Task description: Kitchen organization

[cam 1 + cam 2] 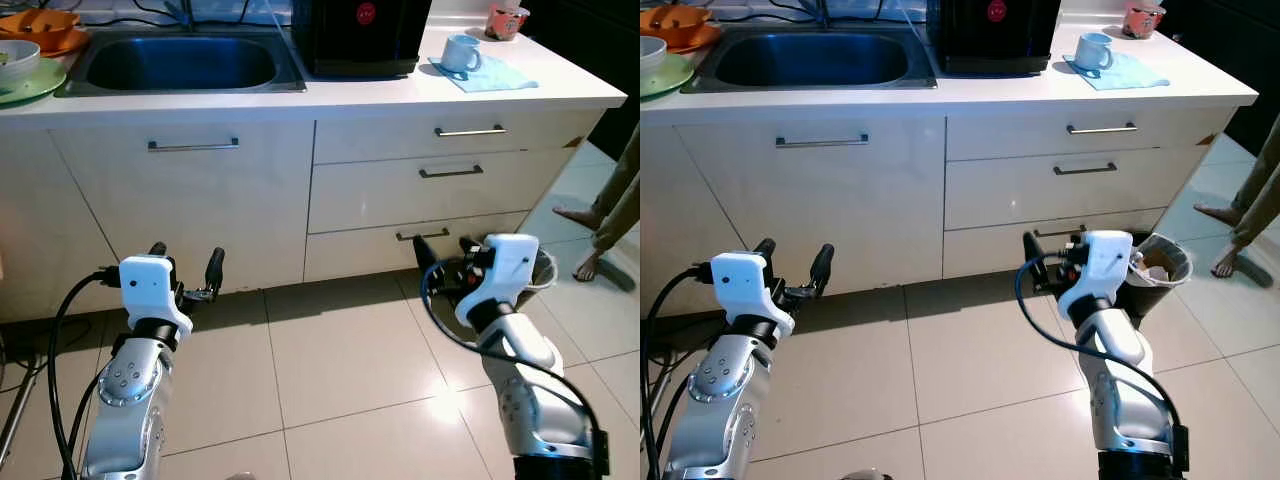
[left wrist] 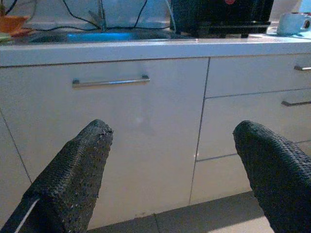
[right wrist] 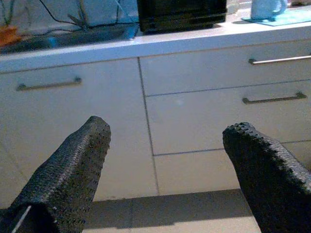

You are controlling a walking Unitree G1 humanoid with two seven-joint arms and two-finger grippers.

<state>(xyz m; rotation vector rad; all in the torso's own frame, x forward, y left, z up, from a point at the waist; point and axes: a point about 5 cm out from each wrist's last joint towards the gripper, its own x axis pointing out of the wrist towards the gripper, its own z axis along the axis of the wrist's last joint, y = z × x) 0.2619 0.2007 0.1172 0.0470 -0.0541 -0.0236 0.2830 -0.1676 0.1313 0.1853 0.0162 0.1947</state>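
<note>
Stood before the counter (image 1: 350, 98), short of it, arms raised at cabinet height. Left gripper (image 1: 186, 268) held with fingers spread wide, gripping nothing, aimed at the cupboard door under the sink (image 1: 180, 62). Right gripper (image 1: 445, 258) likewise spread and empty, pointed toward the drawers (image 1: 450, 172). On the countertop, well apart from both grippers: a light blue mug (image 1: 460, 53) resting on a blue cloth (image 1: 490, 75), just beside a black appliance (image 1: 360, 35); dishes (image 1: 20, 70) stacked left of the sink. A small bin (image 1: 1160, 262) seen on the floor close behind the right wrist. A person's bare feet (image 1: 585, 240) at the far right. Judged as the approach step, nothing yet picked up. Next move likely called for stepping closer and lifting an arm to counter level, probably toward the mug.
</note>
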